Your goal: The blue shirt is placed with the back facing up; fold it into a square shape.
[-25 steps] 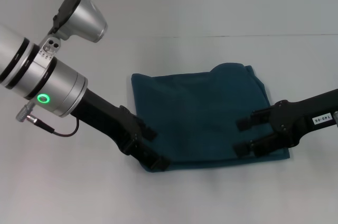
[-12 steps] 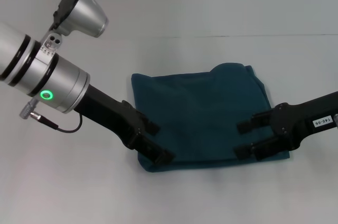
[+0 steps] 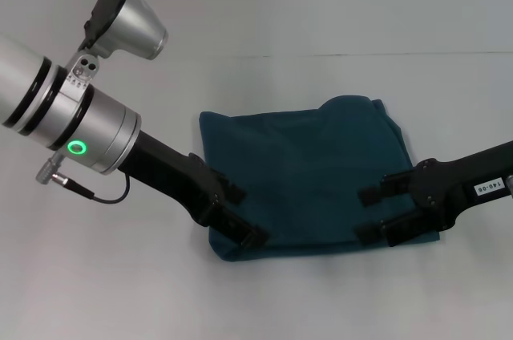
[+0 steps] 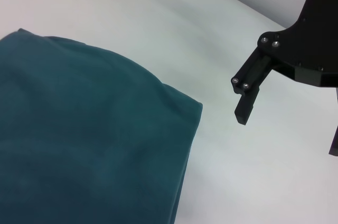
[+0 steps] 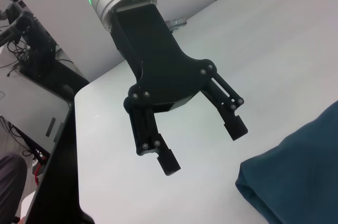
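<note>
The plain dark teal-blue short-sleeved T-shirt of soft knit cloth (image 3: 309,176) lies folded into a rough rectangle on the flat white table (image 3: 361,300). The black left gripper (image 3: 239,216) hovers at the shirt's near left corner, its fingers (image 5: 168,161) spread apart and holding nothing. The black right gripper (image 3: 372,213) sits over the shirt's near right corner, its fingers (image 3: 377,192) also spread wide, with no cloth between them. The shirt's far right corner bulges upward a little.
</note>
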